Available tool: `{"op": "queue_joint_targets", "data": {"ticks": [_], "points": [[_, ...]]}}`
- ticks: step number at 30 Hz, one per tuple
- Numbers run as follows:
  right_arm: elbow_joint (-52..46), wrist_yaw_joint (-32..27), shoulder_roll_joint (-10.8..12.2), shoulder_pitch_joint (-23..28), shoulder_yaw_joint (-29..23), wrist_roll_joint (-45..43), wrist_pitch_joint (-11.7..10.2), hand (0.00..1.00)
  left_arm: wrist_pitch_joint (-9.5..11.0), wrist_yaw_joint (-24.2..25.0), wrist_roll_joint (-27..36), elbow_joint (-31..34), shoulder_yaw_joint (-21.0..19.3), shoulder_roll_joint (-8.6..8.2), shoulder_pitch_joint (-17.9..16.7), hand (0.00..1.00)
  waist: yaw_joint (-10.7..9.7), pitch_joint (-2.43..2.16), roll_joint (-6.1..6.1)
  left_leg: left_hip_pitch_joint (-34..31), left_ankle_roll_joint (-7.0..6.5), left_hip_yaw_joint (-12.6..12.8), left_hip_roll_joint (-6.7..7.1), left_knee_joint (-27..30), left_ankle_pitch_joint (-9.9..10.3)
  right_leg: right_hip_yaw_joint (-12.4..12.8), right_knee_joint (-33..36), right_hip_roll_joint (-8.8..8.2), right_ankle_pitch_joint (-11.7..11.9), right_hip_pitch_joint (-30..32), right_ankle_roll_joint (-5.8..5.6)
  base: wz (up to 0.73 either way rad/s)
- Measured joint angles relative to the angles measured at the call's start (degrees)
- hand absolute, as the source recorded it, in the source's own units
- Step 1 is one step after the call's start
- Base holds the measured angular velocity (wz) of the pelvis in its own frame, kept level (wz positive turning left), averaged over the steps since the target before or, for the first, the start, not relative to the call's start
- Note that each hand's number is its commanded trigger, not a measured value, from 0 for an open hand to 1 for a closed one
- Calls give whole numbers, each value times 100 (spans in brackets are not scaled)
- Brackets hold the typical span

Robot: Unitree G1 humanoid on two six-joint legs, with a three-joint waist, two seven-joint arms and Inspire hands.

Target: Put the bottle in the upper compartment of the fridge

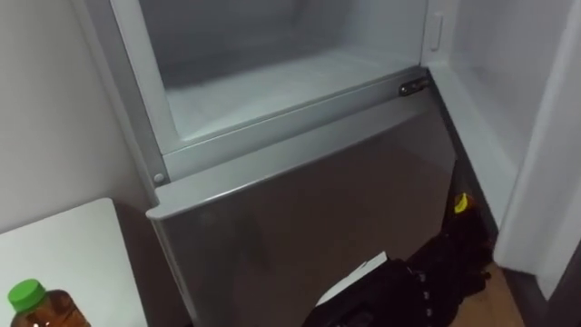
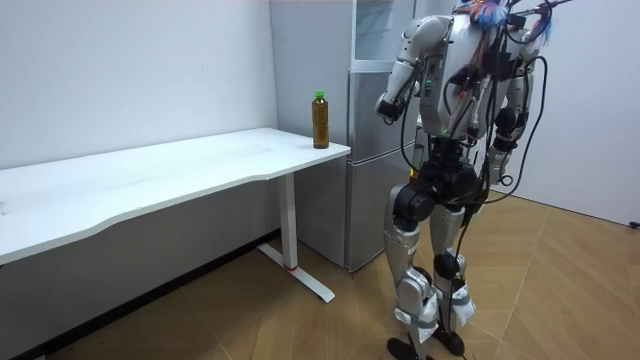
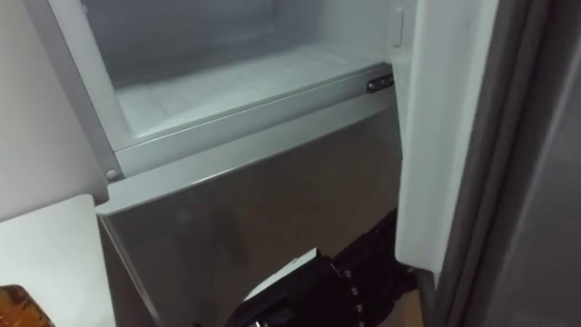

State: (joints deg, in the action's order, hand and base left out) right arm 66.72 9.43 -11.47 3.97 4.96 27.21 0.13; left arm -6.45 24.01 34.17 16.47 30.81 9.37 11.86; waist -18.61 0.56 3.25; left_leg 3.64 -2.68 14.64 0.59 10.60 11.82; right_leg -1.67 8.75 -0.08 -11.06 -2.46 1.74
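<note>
The bottle has a green cap and brown liquid. It stands upright on the corner of the white table, to the left of the fridge, and shows on that corner in the room view too. The upper fridge compartment is open, and its white shelf is bare. I stand right in front of the fridge. My left hand is raised before the fridge, well apart from the bottle. My right hand hangs at my side. Neither hand holds anything that I can see.
The grey lower fridge door is closed below the open compartment. The upper door stands open on my right. A long white table runs along the wall to the left of the fridge. Wooden floor lies behind me.
</note>
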Motion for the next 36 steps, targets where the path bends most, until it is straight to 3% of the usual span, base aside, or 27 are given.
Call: {"op": "queue_joint_targets", "data": {"ticks": [7,10,12,15,23,25,29,36], "points": [[44,-44,-4,19,-20,58,-2,0,-17,48,1,-70,2,-11,86,0,-33,-5,20,10,1,117,-50,0,1,87,2,45,52,15,43,-10],[57,-57,-18,49,-61,147,-2,0,-16,72,9,-310,-2,-81,328,0,-37,20,79,11,3,121,-67,0,1,139,4,65,72,16,52,-1],[55,-56,-36,56,-62,198,-2,0,-16,55,9,-439,4,-181,464,0,-55,18,133,11,3,112,-73,0,1,148,10,72,76,23,56,-2],[46,-57,-59,58,-55,271,-2,0,-17,22,10,-494,4,-203,532,0,-136,20,177,11,4,116,-88,3,0,148,2,88,76,37,63,0],[236,-66,-59,56,-61,433,1,0,-17,-3,-9,-520,3,-202,586,0,-131,30,180,26,25,102,-126,0,-12,51,4,115,98,3,98,4],[261,-134,-47,40,-57,407,12,0,-17,-38,-14,-536,3,-202,585,0,-98,43,161,17,25,89,-132,0,-12,-3,9,114,99,2,101,14],[254,-240,-44,11,-63,144,60,0,-16,-109,-14,-764,-50,-166,475,0,180,87,83,-13,37,79,-144,0,-19,-51,17,118,107,25,112,7],[254,-314,-49,-25,53,71,76,0,-16,-344,-381,-861,-147,118,-220,0,530,65,-13,-172,58,-196,-104,14,-35,-370,5,79,102,48,111,24]]}}
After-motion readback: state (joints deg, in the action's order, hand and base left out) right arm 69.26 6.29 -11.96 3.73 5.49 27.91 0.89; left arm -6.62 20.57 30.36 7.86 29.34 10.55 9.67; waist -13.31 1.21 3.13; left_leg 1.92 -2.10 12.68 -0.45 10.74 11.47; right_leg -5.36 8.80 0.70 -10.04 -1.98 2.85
